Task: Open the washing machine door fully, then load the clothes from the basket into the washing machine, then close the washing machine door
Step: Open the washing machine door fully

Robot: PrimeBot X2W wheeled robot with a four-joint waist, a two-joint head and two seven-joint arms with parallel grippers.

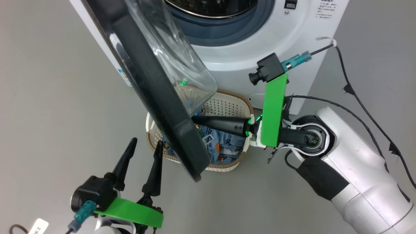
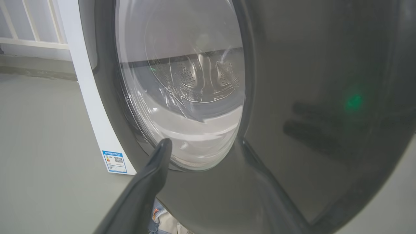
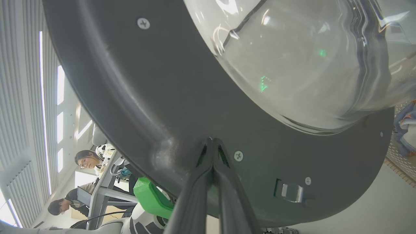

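Observation:
The washing machine stands at the top with its drum mouth uncovered. The washing machine door is swung out; its black rim runs slantwise over the basket. Blue clothes lie in the basket. My right gripper reaches left across the basket. In the right wrist view it is shut, with its tips against the inner face of the door, below the glass bowl. My left gripper stands open by the outer side of the door, touching nothing.
Black cables trail over the grey floor to the right of the machine. A metal latch sits on the door's inner rim. A blue label sticker marks the machine's side. Two persons are at a desk far behind.

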